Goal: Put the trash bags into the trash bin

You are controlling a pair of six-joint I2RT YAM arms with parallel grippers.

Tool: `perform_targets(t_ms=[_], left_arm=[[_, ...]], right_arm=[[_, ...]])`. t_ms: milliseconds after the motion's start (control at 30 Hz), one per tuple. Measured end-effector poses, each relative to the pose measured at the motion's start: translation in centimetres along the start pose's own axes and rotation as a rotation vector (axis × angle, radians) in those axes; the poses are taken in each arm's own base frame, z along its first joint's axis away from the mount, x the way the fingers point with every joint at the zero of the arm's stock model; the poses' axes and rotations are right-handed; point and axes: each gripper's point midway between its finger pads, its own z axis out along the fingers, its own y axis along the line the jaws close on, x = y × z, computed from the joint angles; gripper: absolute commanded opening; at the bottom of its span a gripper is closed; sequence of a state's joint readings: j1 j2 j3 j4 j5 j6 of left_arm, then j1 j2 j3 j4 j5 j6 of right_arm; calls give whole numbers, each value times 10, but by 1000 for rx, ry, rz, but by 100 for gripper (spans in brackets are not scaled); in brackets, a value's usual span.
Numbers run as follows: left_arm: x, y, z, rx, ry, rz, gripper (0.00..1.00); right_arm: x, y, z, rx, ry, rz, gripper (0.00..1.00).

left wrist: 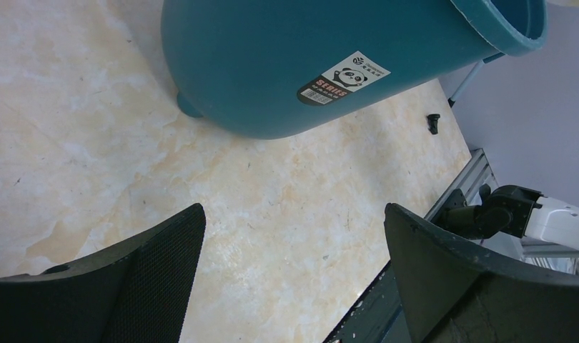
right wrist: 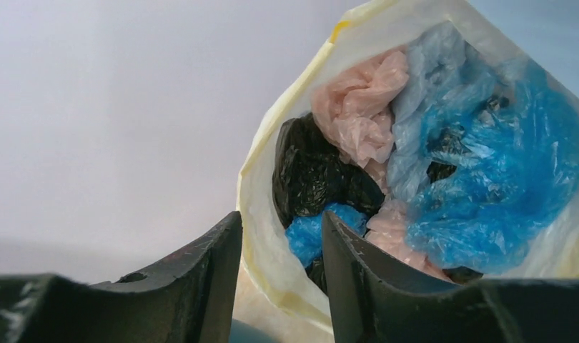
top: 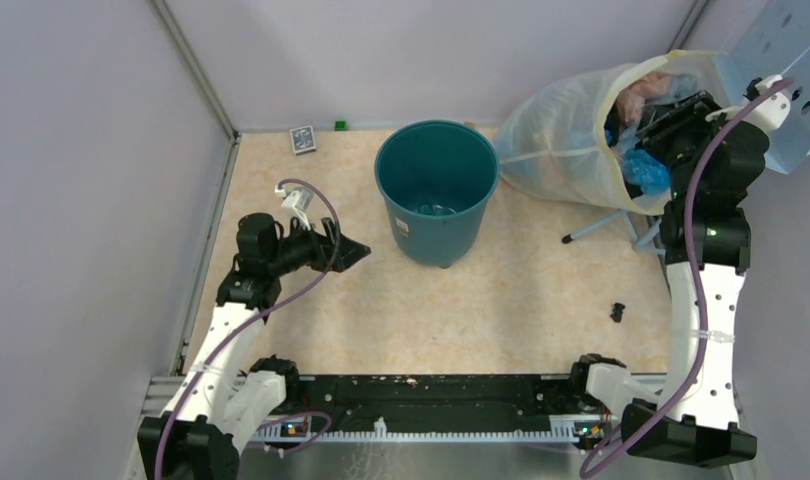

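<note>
The black trash bag (right wrist: 308,171) is seen inside the whitish sack (top: 561,140), among blue and pink bags. The right fingers (right wrist: 208,271) are held half apart at the sack's mouth, with nothing gripped. The left fingers (left wrist: 158,264) are spread wide and empty near the teal trash bin (top: 436,225), which is stood upright on the surface (top: 541,300).

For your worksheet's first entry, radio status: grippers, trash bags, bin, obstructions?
Left gripper open beside trash bin. Right gripper open at sack mouth. Black trash bag inside sack among blue bags, pink bags. Nothing blocks bin.
</note>
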State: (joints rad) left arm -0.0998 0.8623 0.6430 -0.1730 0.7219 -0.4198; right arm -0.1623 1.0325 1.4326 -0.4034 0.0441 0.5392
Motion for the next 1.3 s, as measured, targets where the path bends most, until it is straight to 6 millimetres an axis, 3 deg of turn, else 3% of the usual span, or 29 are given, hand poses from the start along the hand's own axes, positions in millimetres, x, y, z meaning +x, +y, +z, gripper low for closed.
perform_targets(t_ms=[133, 233, 400, 567, 700, 733, 933, 967, 1133, 1300], left_arm=[[0, 0, 0, 0, -1, 1, 99], [0, 0, 0, 0, -1, 1, 99], [0, 0, 0, 0, -1, 1, 99], [0, 0, 0, 0, -1, 1, 99], [0, 0, 0, 0, -1, 1, 99], [0, 0, 0, 0, -1, 1, 99], [1, 1, 1, -1, 4, -4, 99], [2, 2, 2, -2, 9, -8, 99], [5, 5, 4, -4, 21, -20, 99], [6, 5, 4, -4, 22, -21, 99]], right_arm=[[0, -9, 10, 53, -12, 11, 39], [14, -17, 30, 82, 25, 32, 36], [56, -24, 70, 84, 140, 97, 51], [88, -27, 96, 74, 230, 144, 54], [100, -23, 115, 63, 271, 162, 56], [102, -22, 119, 59, 277, 163, 53], [108, -11, 126, 29, 302, 153, 4], [108, -11, 126, 29, 301, 150, 0], [102, -14, 120, 51, 289, 111, 0], [79, -9, 93, 90, 230, 34, 0]])
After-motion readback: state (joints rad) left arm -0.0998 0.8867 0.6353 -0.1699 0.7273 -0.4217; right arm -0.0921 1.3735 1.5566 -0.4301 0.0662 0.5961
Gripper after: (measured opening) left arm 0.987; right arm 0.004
